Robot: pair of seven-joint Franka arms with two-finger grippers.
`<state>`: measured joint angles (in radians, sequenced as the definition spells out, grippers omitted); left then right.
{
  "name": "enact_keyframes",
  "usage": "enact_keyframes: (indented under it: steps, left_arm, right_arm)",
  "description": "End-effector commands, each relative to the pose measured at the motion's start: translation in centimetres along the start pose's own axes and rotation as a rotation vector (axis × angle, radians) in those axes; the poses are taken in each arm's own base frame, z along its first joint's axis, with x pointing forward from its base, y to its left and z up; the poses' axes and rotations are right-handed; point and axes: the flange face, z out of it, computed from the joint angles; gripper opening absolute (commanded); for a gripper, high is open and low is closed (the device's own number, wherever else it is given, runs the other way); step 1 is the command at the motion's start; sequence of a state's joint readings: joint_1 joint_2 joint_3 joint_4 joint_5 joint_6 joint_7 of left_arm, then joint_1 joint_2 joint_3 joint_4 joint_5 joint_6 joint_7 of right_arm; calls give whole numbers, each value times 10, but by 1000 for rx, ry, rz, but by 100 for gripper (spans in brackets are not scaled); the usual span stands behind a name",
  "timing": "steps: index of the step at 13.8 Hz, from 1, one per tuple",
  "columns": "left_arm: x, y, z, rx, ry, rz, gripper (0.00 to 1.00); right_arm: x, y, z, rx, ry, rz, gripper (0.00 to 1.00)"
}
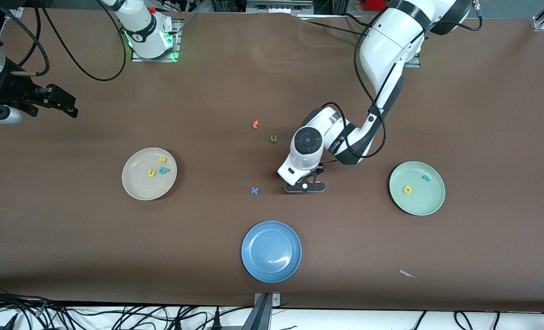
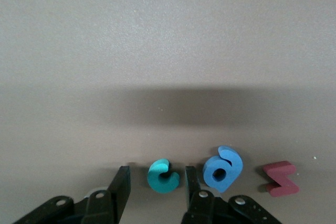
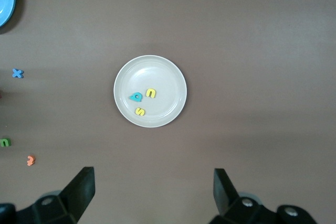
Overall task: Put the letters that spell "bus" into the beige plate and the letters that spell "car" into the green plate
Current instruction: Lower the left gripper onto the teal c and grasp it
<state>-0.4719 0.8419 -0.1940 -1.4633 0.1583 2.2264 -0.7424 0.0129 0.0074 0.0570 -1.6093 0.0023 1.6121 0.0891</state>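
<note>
The teal c [image 2: 163,176] lies flat on the brown table between the fingers of my left gripper [image 2: 156,183], which is open with a gap on each side of the letter. In the front view that gripper [image 1: 304,184] is low over the table's middle and hides the c. The beige plate [image 1: 134,185] holds a yellow s [image 1: 162,160], a yellow u [image 1: 151,173] and a teal b [image 1: 163,170]. The green plate [image 1: 419,205] holds a yellow a [image 1: 407,189] and a teal r [image 1: 425,178]. My right gripper [image 3: 152,192] waits open, high at the right arm's end, looking down on the beige plate [image 3: 163,74].
A darker blue round letter [image 2: 223,169] and a red letter [image 2: 281,178] lie beside the c. A blue x [image 1: 254,190], an olive u [image 1: 273,138] and an orange letter [image 1: 255,124] lie loose mid-table. A blue plate [image 1: 271,263] sits nearest the front camera.
</note>
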Motion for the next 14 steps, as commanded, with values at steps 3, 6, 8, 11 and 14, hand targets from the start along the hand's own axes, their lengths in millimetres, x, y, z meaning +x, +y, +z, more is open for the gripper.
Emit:
enact_keyframes:
  steps: [3,6,8,11,14]
  left_arm:
    - [0,0,5,23,-3,-7,49]
    - [-1,1,4,19,-5,-10,47]
    - [-1,1,4,18,-6,-12,41]
    - [-3,3,5,19,-7,-36,34]
    - [-4,4,6,20,-8,-35,30]
  right_arm:
    - [-1,-5,-4,15,2,-25,100]
    - [0,-10,-3,15,6,-34,100]
    - [-1,-10,-2,15,0,-34,100]
    - [-2,-9,-4,15,0,-32,100]
    - [-2,-10,-5,15,2,-34,100]
